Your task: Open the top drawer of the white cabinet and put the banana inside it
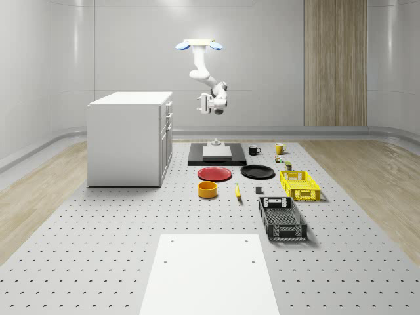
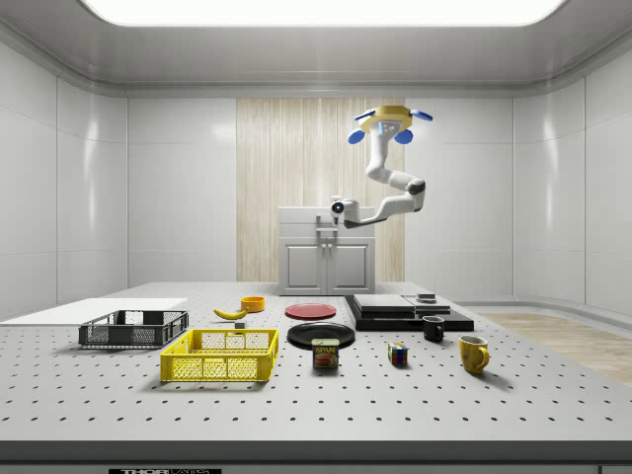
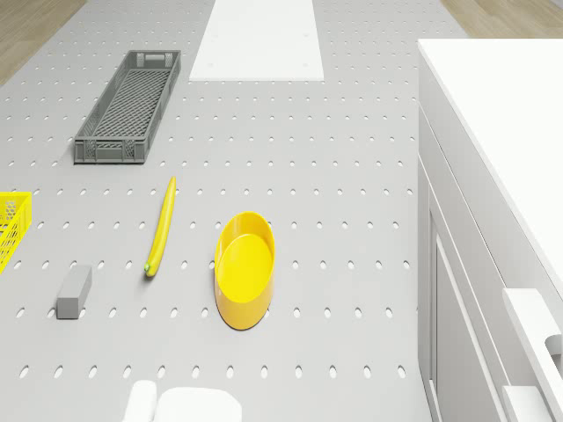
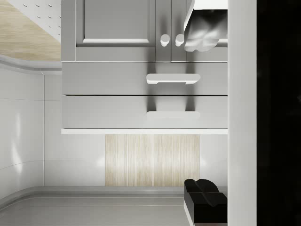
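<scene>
I hover in the whole-scene view's upper middle, drone [image 1: 198, 44] over the black platform [image 1: 237, 159]. My arm bends down-left, and my gripper [image 1: 205, 104] faces the white cabinet [image 1: 125, 141] at the level of its top drawer [image 1: 168, 107], with open air between us. My fingers [image 4: 203, 34] are spread and empty. The banana [image 1: 237, 191] lies on the table [image 1: 98, 230] at centre frame, beside the yellow bowl [image 1: 207, 189].

Bright, even light falls from a large ceiling panel [image 2: 316, 10], leaving soft glare on the glossy walls. Shadows under the objects on the table [image 1: 98, 243] are faint and short. Rendering is crisp throughout, without blur or edge distortion.
</scene>
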{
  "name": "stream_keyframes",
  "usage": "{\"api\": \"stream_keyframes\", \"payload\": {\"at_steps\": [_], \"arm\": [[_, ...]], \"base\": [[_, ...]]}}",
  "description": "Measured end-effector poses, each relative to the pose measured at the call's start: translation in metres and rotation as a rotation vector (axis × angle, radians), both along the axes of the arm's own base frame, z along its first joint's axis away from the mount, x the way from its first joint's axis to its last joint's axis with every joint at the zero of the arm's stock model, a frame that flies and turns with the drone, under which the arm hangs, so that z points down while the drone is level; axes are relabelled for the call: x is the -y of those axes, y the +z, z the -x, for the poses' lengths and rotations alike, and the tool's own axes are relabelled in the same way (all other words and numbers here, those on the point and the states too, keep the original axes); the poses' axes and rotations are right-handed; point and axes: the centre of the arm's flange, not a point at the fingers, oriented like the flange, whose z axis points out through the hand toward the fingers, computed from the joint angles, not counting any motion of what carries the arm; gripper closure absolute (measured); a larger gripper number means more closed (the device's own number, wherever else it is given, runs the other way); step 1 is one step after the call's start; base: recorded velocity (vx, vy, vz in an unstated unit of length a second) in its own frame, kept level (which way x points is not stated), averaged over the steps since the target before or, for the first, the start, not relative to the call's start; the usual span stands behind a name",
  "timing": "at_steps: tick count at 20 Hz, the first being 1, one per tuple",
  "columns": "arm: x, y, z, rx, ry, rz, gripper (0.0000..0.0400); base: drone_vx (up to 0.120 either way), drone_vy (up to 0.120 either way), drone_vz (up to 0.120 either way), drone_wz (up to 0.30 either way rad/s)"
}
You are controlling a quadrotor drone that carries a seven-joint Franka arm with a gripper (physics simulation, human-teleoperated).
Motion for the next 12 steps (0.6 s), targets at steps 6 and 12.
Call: {"api": "stream_keyframes", "payload": {"at_steps": [6, 12], "arm": [[-0.024, 0.000, 0.000, 0.000, 0.000, 0.000, 0.0000], [-0.055, 0.000, 0.000, 0.000, 0.000, 0.000, 0.0000]], "base": [[0.000, 0.000, 0.000, 0.000], [0.000, 0.000, 0.000, 0.000]]}}
